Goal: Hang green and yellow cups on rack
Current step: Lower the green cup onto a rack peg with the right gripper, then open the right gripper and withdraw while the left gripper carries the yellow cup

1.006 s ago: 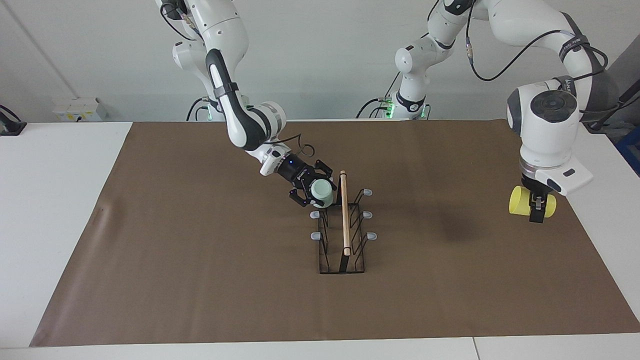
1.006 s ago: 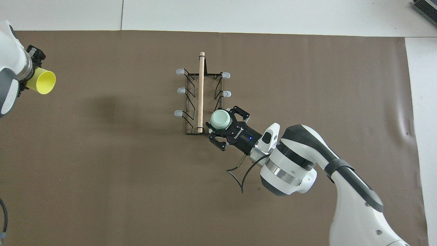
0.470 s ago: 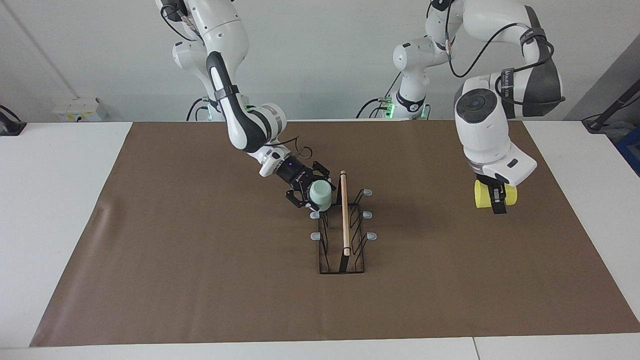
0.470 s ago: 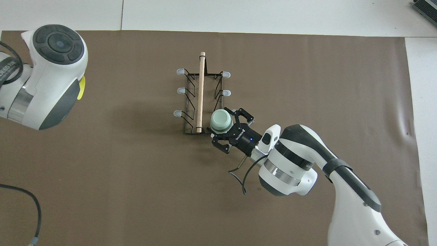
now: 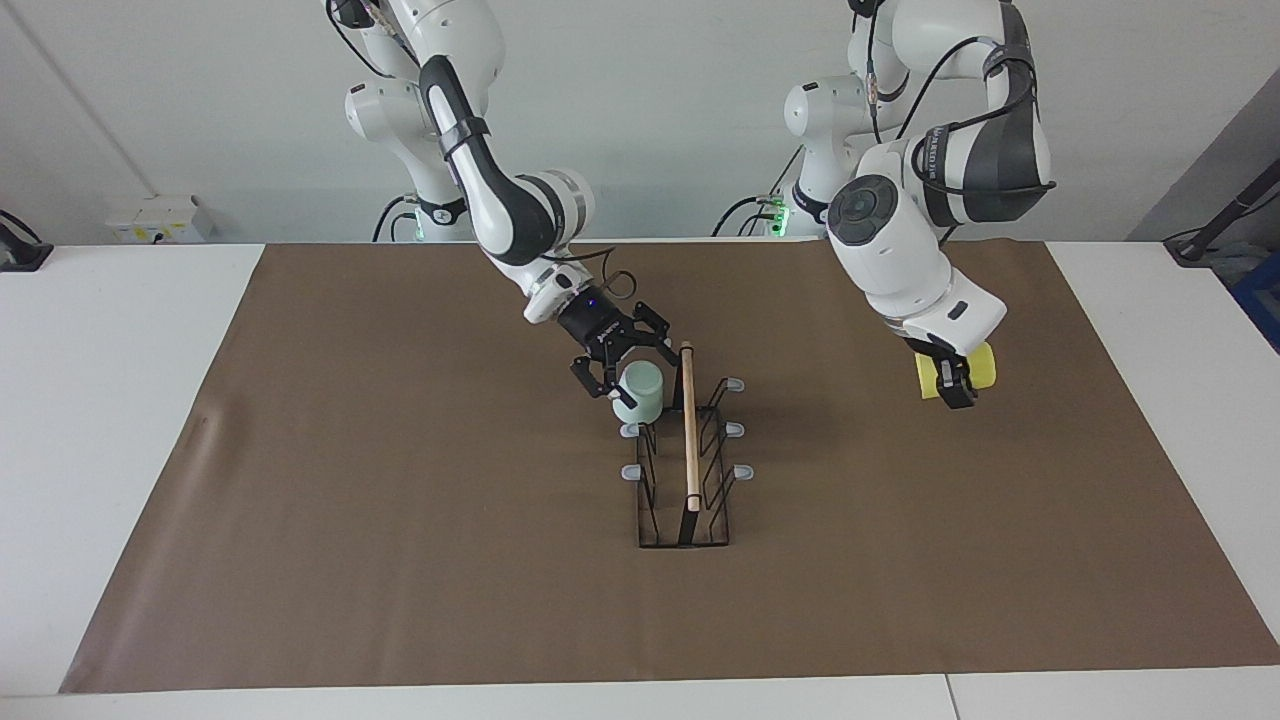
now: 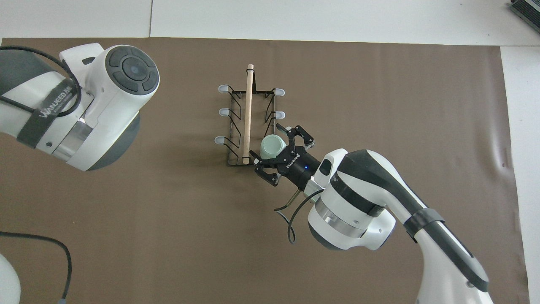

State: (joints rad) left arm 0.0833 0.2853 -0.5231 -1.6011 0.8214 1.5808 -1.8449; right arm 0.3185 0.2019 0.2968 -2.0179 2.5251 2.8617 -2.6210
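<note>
Since a second ago the left arm has swung in from its end of the table toward the middle, carrying the yellow cup along. Left gripper is pinched tight on that cup, which sits on its side right at the fingertips, up in the air over bare mat between the rack and the left arm's end. From overhead the arm's big wrist covers both cup and gripper, so only the facing view shows them.

Right gripper has backed off a bit too, and its fingers are spread wide now. The green cup sits upside down just off those fingertips, on the rack's prong nearest the robots on the right arm's side, right beside the wooden rod. Hard to say whether a finger is brushing the cup or just clear of it; overhead, the cup looks tucked between the spread fingers of the right gripper, by the rack.
</note>
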